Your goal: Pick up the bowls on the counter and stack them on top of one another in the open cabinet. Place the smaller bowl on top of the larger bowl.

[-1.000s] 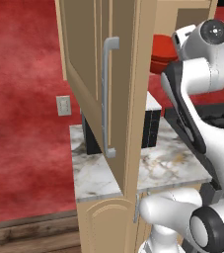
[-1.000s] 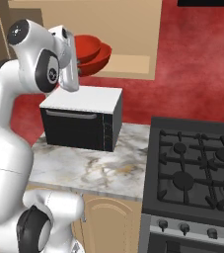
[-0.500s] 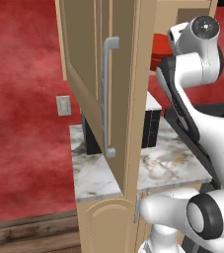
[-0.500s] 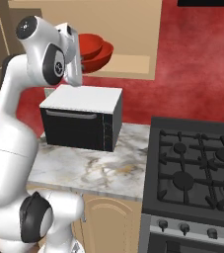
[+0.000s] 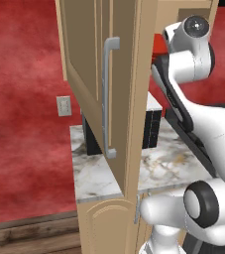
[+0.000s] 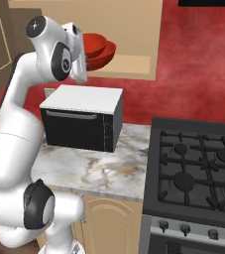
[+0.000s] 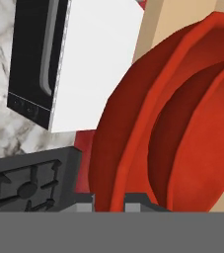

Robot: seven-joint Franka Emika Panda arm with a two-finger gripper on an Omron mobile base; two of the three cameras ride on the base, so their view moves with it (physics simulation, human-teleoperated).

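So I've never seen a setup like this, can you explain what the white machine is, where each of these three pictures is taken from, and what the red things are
The white machine is a robot arm on a base that can drive, in a computer-drawn kitchen. Two pictures come from cameras on that base, behind the arm to its left and right. The third comes from a camera on the arm's hand, looking along its fingers.

The red things are two bowls. In the right base view the smaller bowl sits nested in the larger bowl held in the air in front of the open cabinet. The fingers are shut on the rim of the larger bowl, so it is not yet let go.

Below, a black and white oven stands on the marble counter, next to a stove.
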